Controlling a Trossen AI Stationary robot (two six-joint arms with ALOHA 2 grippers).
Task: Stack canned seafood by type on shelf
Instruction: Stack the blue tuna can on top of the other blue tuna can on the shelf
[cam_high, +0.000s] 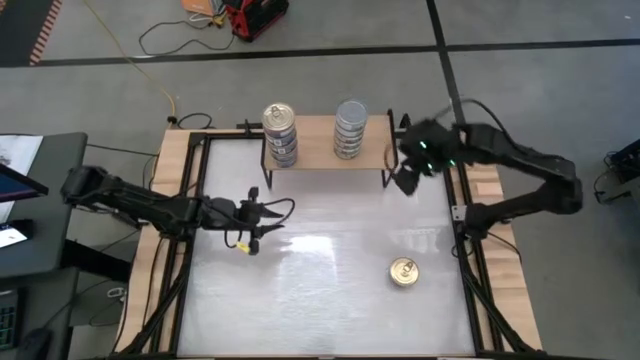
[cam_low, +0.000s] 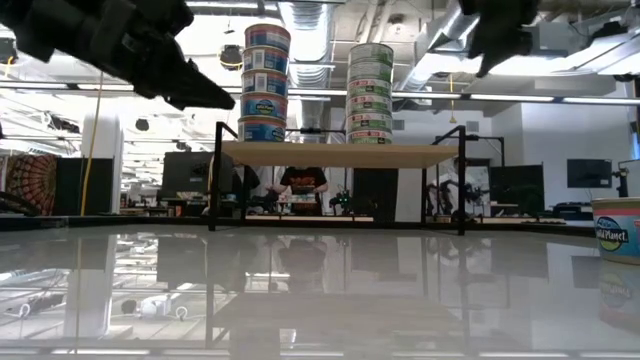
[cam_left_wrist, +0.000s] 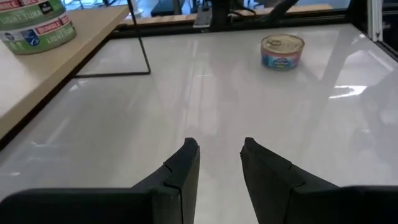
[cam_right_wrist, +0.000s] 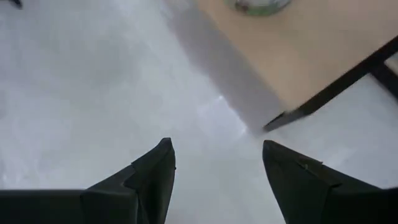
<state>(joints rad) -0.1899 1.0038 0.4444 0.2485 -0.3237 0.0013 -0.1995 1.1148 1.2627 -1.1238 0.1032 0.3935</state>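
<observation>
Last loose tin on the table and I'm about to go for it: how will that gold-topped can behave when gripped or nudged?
The gold-topped can is short, wide and sits flat, so it probably won't tip or roll. On the glossy white tabletop a nudge would likely slide it. Its rigid round wall should take a firm squeeze, though it could slip if the right pincer grips off-centre.

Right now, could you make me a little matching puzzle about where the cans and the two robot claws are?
Things:
1. gold-topped stack
2. silver-topped stack
3. loose can
4. left gripper

Places:
A. alone on the white tabletop, toward the right arm's side
B. on the shelf, nearer the left arm
C. empty, open, above the tabletop in front of the shelf
D. on the shelf, nearer the right gripper

Pairs: 1-B, 2-D, 3-A, 4-C
</observation>
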